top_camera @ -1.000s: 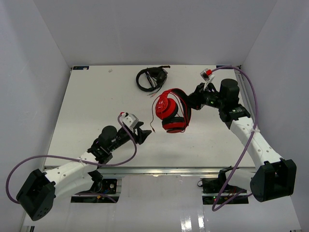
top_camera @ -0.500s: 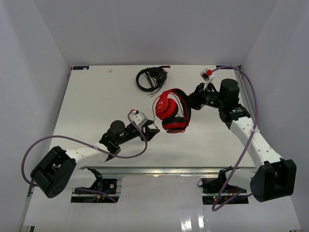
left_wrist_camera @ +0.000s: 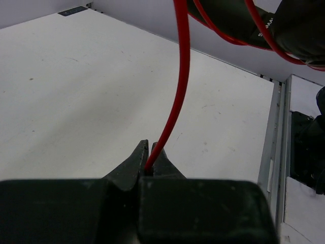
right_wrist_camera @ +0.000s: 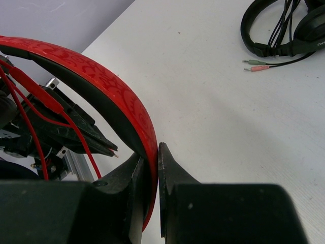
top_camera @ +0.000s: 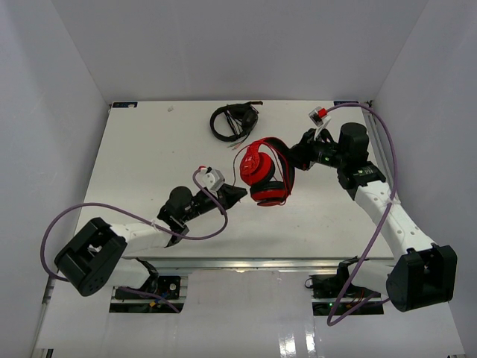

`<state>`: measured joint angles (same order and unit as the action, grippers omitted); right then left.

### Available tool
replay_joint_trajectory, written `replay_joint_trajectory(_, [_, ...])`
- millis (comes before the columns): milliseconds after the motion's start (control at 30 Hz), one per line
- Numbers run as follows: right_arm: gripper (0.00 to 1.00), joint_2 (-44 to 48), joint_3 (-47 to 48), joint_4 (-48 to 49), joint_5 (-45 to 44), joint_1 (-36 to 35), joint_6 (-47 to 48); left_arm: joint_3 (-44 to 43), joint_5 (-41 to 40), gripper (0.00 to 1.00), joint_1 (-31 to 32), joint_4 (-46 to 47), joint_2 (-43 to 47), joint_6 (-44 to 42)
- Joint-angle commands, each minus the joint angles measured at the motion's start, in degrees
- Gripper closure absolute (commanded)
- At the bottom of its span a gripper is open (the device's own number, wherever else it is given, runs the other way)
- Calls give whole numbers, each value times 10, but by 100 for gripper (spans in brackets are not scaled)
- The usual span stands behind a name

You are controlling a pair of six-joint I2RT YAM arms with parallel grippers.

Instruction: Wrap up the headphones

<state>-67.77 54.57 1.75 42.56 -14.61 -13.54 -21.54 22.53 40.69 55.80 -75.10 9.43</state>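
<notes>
The left gripper [top_camera: 235,195] is pinched tight on the thin red cable [left_wrist_camera: 179,86], which runs in a loose curve from between its tips to the headphones [top_camera: 262,173] just ahead of it and slightly to its right, over the white table [top_camera: 141,149]. Past the earcups, the right gripper [top_camera: 296,155] has its fingers clamped across the red headband [right_wrist_camera: 109,84], one on the black lining and one on the patterned outer face. Strands of cable cross under the band beside its left finger. Beyond both grippers, towards the far edge, the all-black headphones [top_camera: 232,121] lie flat with their cable bundled and small plugs trailing, well apart from the red pair
</notes>
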Motion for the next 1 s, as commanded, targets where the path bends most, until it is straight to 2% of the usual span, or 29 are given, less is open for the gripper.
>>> replay_joint_trajectory(0, [92, 9, 9, 35, -1, 2, -47, -1, 20, 100, 1, 87, -50, 59])
replay_joint_trajectory(200, [92, -24, 33, 34, -7, 1, -105, -22, -50, 100, 33, 175, -142, 105])
replay_joint_trajectory(400, [92, -54, 30, 48, -48, -2, -142, -71, -73, 100, 52, 177, -230, 139])
replay_joint_trajectory(567, [92, -82, 16, 46, -184, -10, -142, -91, -79, 100, 57, 171, -272, 176])
replay_joint_trajectory(767, [92, -158, 11, 60, -364, -19, -123, -95, -100, 98, 59, 190, -319, 243])
replay_joint_trajectory(967, [92, -214, 5, 102, -465, -20, -113, -90, -131, 97, 58, 221, -371, 297])
